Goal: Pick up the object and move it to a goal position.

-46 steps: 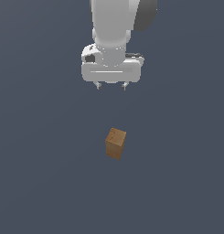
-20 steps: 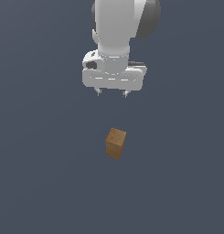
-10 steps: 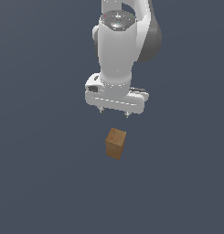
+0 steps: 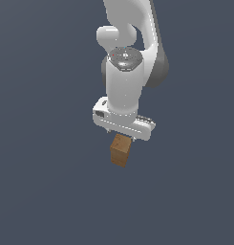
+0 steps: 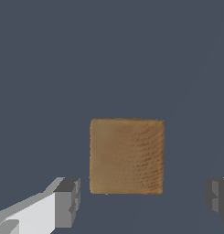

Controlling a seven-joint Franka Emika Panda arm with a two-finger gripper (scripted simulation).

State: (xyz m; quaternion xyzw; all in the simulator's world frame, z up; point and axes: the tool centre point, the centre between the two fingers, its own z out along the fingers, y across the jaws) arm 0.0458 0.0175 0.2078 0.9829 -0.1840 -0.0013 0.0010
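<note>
1. Plain dark grey-blue table (image 4: pixel 47 191) filling both views, without marks or edges.
2. One white robot arm (image 4: pixel 130 72) coming down from the top centre of the exterior view, ending just above the middle of the frame.
3. One tool (image 4: pixel 122 135) at the arm's lower end, with its wide white body tilted, lower toward the exterior view's right.
4. One object: a small brown wood-grained block (image 4: pixel 120 150), just below the centre of the exterior view, directly under the tool body, its upper edge meeting the body's underside in that picture.
5. Block standing upright, slightly taller than wide, with one corner turned toward the exterior camera.
6. In the wrist view, same block (image 5: pixel 126 156) seen from above as a near-square brown face, a little below the centre of the frame.
7. Two fingertips counted in the wrist view: one grey pad (image 5: pixel 67 201) on a white finger at lower left, one grey pad (image 5: pixel 217 196) at the lower right edge.
8. Tool spread open (image 5: pixel 141 199), wider than the block, with bare table visible between each pad and the block; neither pad touching it.
9. Whether pads are level with the block's sides or above it: cannot tell.
</note>
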